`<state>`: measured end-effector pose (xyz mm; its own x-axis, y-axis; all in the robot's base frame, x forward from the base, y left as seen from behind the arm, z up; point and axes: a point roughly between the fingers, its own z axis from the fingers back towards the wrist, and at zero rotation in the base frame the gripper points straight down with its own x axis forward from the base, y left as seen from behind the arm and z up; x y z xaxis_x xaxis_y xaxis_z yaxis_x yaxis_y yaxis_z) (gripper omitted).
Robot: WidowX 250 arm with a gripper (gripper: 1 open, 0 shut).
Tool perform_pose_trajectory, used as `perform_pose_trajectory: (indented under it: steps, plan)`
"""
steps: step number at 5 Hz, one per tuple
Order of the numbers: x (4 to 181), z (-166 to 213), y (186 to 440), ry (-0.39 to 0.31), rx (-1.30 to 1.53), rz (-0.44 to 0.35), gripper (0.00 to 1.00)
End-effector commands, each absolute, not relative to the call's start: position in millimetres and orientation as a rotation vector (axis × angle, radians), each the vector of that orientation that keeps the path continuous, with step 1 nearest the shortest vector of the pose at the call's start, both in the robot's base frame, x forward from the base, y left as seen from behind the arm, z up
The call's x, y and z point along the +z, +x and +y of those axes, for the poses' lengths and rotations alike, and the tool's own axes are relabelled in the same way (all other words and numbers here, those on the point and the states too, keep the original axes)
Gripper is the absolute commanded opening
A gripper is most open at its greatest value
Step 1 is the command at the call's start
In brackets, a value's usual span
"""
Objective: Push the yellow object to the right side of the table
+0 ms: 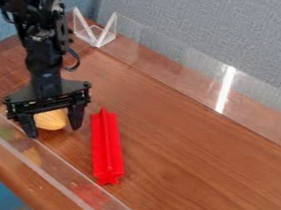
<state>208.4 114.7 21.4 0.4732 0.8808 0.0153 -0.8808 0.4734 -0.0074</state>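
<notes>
The yellow object (52, 120) lies on the wood-grain table (192, 136) near its front left corner, and only its yellow body shows. My gripper (49, 114) points straight down over it, open, with one black finger (83, 113) on its right and the other on its left. The object sits between the fingers, low against the tabletop. I cannot tell whether a finger touches it.
A long red bar (106, 145) lies just right of the gripper, running toward the front wall. Low clear acrylic walls (221, 82) edge the table. The black arm (40, 34) rises from the gripper toward the top left.
</notes>
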Motion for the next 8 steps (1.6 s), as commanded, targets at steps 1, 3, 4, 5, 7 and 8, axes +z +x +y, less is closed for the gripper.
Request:
perform_pose_trajectory:
  steps: [1,3,4,5,7,8]
  plan:
    - [32.2,128,214,0.011,1.082,-0.054,1.00]
    - [35.1,140,217,0.016,1.089,-0.058,0.00]
    - [40.2,144,215,0.010,1.023,-0.060,0.00]
    - [47.9,148,213,0.002,0.952,-0.065,0.00]
    - [72.4,152,207,-0.015,0.894,-0.077,0.00]
    - [110.8,147,204,-0.048,0.858,-0.118,0.00]
